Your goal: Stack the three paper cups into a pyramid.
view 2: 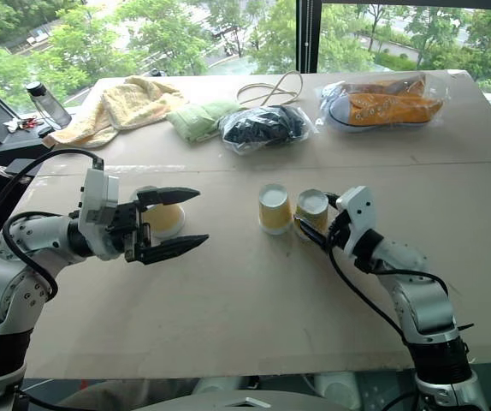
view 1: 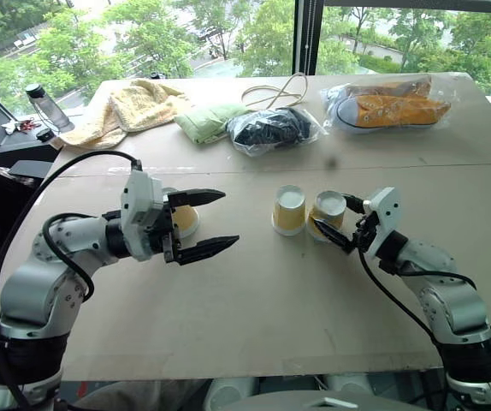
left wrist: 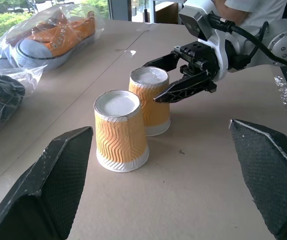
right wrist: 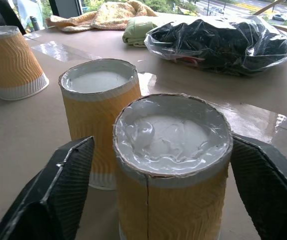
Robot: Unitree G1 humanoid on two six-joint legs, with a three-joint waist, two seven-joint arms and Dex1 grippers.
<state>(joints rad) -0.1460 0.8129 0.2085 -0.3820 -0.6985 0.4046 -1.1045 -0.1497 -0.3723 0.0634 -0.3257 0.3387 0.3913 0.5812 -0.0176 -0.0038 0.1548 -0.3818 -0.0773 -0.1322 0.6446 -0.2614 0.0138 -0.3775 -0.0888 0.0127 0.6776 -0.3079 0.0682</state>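
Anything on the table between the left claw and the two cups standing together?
No. In the left eye view, only bare table separates the left claw from the nearer cup.

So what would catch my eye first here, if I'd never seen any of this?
Probably the two yellow paper cups standing upside down side by side mid-table, with the right gripper open around the right-hand one. A third cup stands farther left, behind the open left gripper. At the table's far edge lies a bagged orange shoe.

Bare tabletop (view 1: pixel 254 291) between the hands, two upturned cups (view 1: pixel 307 211) crowding the right hand (view 1: pixel 338 221)
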